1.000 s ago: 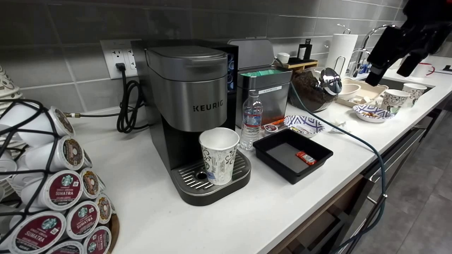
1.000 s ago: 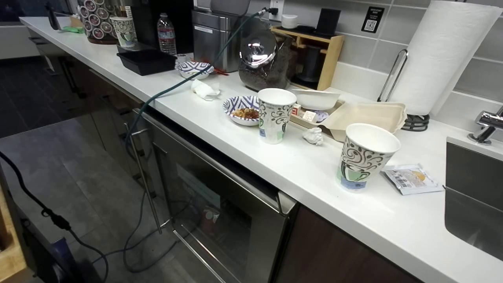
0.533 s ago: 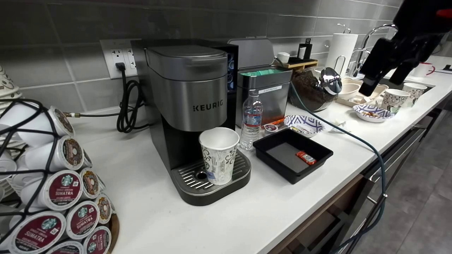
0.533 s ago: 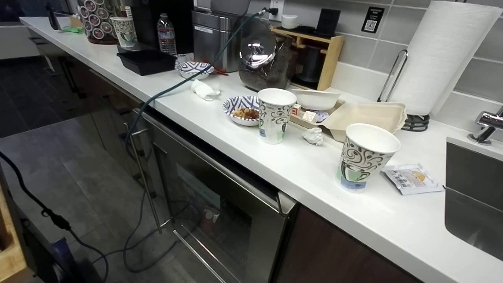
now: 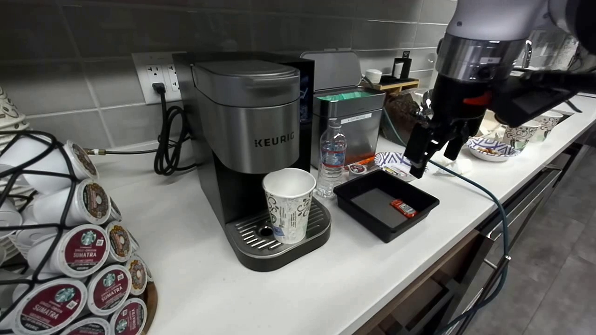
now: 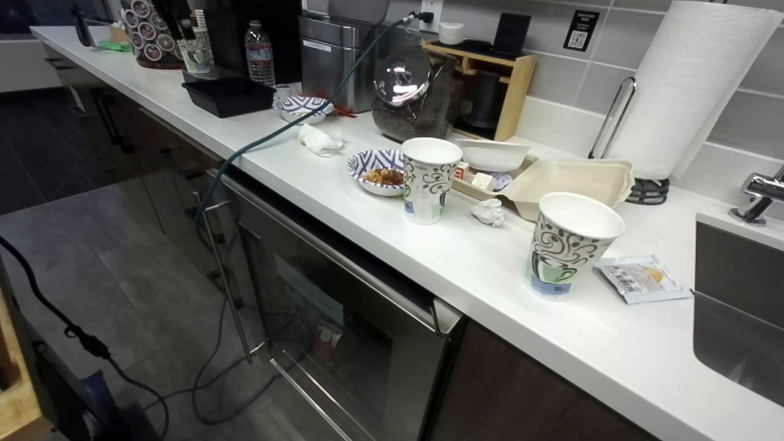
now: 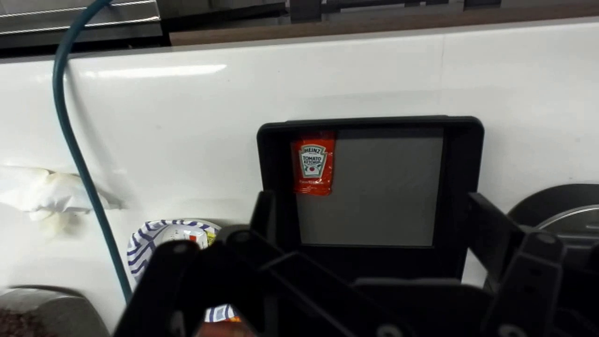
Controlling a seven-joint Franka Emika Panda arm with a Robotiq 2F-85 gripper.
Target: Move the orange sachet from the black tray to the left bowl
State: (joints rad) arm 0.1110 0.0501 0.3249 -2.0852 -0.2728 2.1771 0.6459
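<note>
A small, flat, shiny orange-red ketchup packet (image 7: pixel 314 166) lies in the shallow black tray (image 7: pixel 369 122) with a raised rim, on the white desk (image 7: pixel 182 140). It is tucked in a corner by the desk's front edge; I can't tell if it touches the walls. The black two-finger gripper (image 5: pixel 435 164) hangs in the air near the tray. Its fingers (image 7: pixel 491 224) are spread far apart and hold nothing.

I think the job now is to get to the packet and pinch it. In the wrist view it sits off to one side, so the gripper should slide over until the packet is in the middle. The fingers look well set to squeeze across its short way. One finger must fit between packet and wall, so closing a bit first may help. Then go down slowly, don't bump the rim, and pinch low. A flat packet may bend or slip, so lift gently.

Beside the tray is a striped white-and-blue paper bowl of packets (image 5: pixel 385 160). Farther off is a like bowl of brown food (image 6: pixel 366 164). I can't tell which is the left bowl.
</note>
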